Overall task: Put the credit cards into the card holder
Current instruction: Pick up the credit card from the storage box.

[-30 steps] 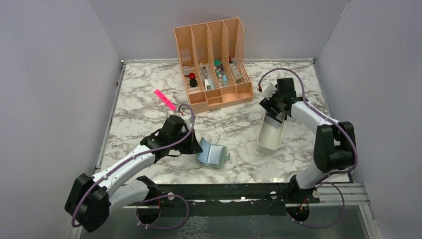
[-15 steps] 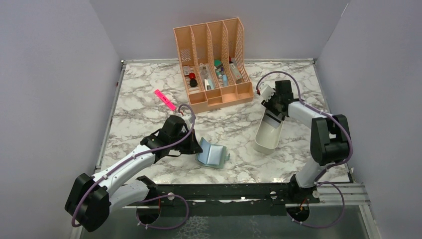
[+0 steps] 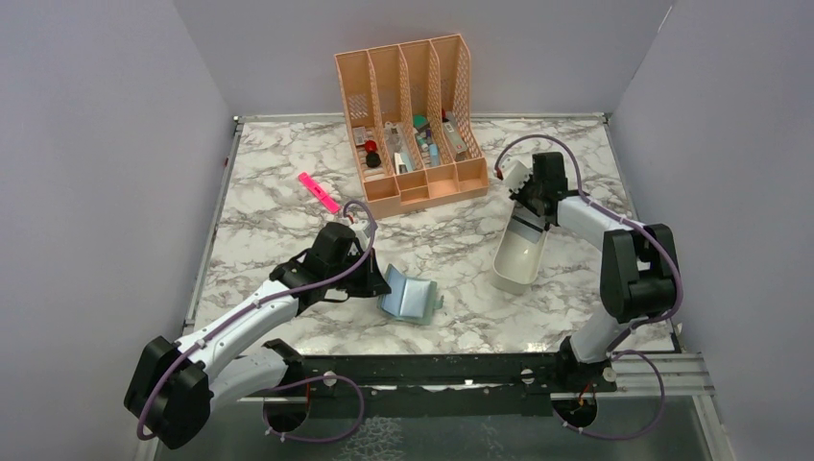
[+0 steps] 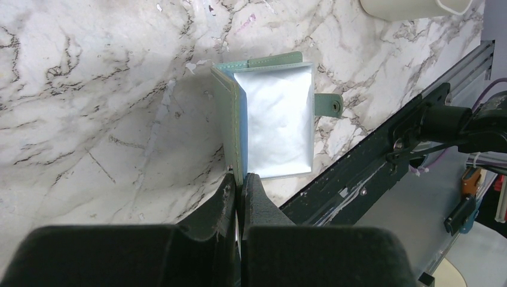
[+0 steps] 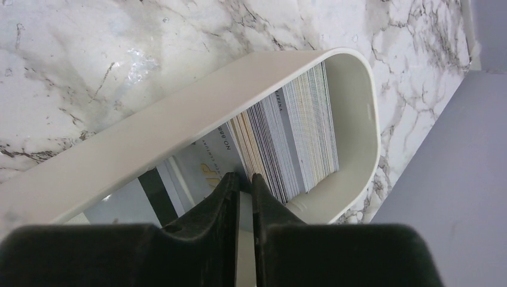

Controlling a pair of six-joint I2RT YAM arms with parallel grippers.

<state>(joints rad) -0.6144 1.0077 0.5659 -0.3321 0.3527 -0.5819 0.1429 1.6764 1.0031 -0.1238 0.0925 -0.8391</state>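
Observation:
The grey-green card holder (image 3: 408, 300) (image 4: 278, 125) lies open near the table's front edge, with its snap tab pointing right. My left gripper (image 3: 377, 285) (image 4: 241, 178) is shut on its raised left flap. A packed row of credit cards (image 5: 299, 137) stands on edge in the long white tray (image 3: 518, 259) (image 5: 179, 113). Another card with a dark stripe (image 5: 149, 188) leans at the front. My right gripper (image 3: 530, 221) (image 5: 244, 179) reaches into the tray's far end, jaws nearly together, pinching the front cards of the row.
A peach slotted organizer (image 3: 413, 115) with small items stands at the back centre. A pink highlighter (image 3: 318, 192) lies on the marble to the left. Grey walls enclose the table, and a black rail (image 4: 382, 161) runs along the near edge.
The right gripper's jaws have closed from wide to nearly together inside the tray, and the tray's near end has shifted slightly. The left arm and the card holder have not moved.

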